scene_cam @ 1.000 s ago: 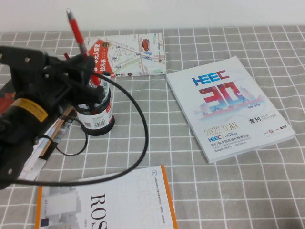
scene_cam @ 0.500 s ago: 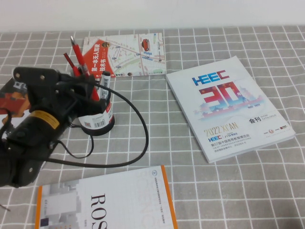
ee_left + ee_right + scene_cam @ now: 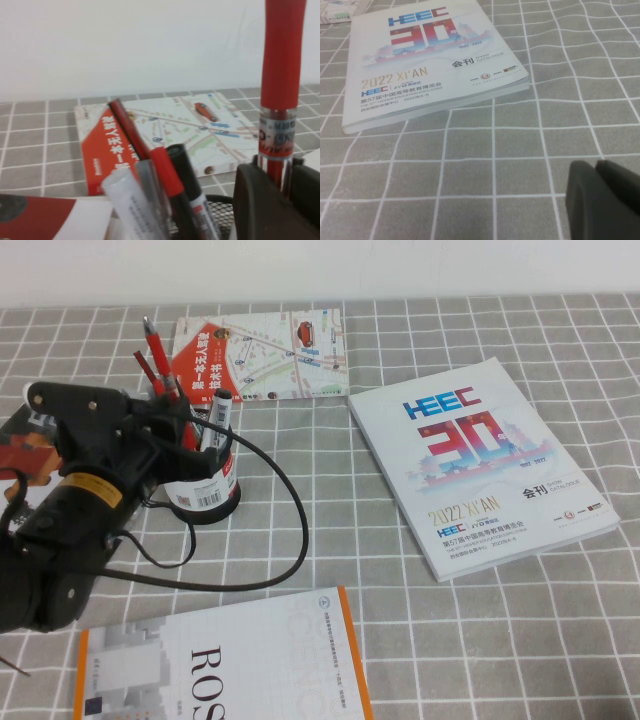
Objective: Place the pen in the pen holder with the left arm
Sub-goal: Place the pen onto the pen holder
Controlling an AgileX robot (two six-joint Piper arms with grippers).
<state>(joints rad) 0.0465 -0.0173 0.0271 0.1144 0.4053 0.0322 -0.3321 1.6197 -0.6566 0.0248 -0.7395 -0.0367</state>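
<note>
The left gripper (image 3: 178,418) sits at the rim of the pen holder (image 3: 205,490), its fingers (image 3: 262,200) clamped on the pen (image 3: 280,75). The pen stands upright with its lower end down inside the holder, among a white marker (image 3: 215,420) and a darker red stick pen (image 3: 143,370) (both lean against the rim). The right gripper (image 3: 602,200) hovers above the checked tablecloth (image 3: 485,165) near the catalogue (image 3: 425,55), fingers together.
</note>
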